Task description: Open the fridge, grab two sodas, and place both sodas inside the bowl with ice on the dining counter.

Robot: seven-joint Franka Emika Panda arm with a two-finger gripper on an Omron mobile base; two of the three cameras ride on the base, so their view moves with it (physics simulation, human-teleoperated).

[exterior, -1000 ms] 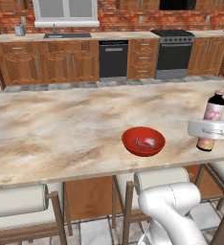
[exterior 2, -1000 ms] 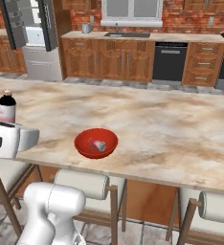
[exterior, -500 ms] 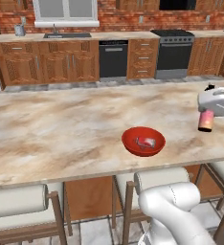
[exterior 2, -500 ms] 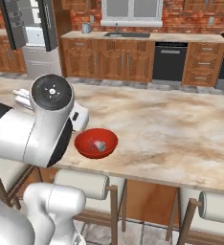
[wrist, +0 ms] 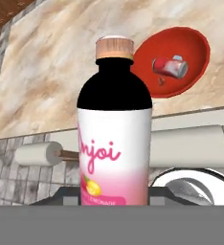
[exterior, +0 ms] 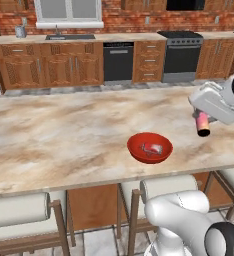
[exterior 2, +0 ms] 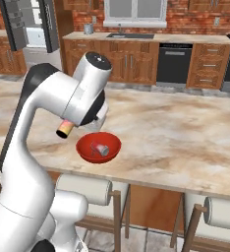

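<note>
While clamped between the fingers (wrist: 115, 203), the pink soda (wrist: 115, 143) tilts near the bowl (wrist: 190, 45).

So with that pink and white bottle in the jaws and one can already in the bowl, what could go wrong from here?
1. The pink-and-white soda bottle hangs tilted beside the shallow glossy red bowl, not over it; released now, it would likely hit the marbled dining counter.
2. The red can with silvery ends lies across the bowl's middle, so the bottle may strike it or roll out.
3. The bowl sits near the counter's stool-side edge; a knock could push it off.
</note>
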